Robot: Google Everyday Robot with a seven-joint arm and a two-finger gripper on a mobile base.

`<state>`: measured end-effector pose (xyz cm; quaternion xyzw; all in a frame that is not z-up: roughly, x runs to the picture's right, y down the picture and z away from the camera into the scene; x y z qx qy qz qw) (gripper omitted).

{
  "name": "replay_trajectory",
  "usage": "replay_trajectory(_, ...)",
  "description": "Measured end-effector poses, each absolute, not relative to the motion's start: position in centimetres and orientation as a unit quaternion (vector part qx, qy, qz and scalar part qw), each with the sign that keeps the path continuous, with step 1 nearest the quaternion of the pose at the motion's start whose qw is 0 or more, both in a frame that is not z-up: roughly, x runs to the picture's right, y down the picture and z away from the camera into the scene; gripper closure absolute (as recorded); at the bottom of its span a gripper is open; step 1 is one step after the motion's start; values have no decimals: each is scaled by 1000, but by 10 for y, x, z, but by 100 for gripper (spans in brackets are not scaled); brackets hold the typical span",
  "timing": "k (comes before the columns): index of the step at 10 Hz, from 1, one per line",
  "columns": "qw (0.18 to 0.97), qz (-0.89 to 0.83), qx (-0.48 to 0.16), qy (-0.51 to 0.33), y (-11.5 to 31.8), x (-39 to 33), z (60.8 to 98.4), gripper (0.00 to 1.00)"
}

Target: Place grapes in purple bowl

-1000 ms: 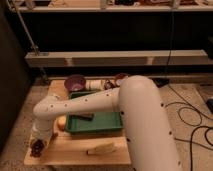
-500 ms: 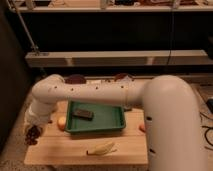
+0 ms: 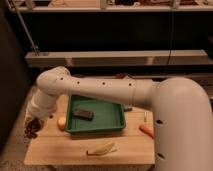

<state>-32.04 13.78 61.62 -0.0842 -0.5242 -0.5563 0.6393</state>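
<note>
A bulky white perforated robot arm (image 3: 125,92) reaches across the pale wooden worktop (image 3: 60,150) from the right. A green rectangular plastic tray (image 3: 107,119) sits mid-worktop. At the left edge, the gripper (image 3: 33,120) clasps the elongated bunch of dark reddish-purple grapes (image 3: 31,131). A yellow banana (image 3: 101,148) lies near the front edge and an orange carrot (image 3: 146,131) near the right edge.

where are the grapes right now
In the camera view the grapes are just under the claw at the far left edge of the table, left of the small orange fruit and the green tray.
</note>
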Motion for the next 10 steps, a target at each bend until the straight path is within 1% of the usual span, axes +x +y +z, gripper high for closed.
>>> replay_trajectory(6,640,-557,-83,-523,137,-321,617,100)
replay_trajectory(8,641,-560,-69,-520,123,-314,625,100)
replay_trajectory(10,641,-563,-57,-519,92,-309,649,100)
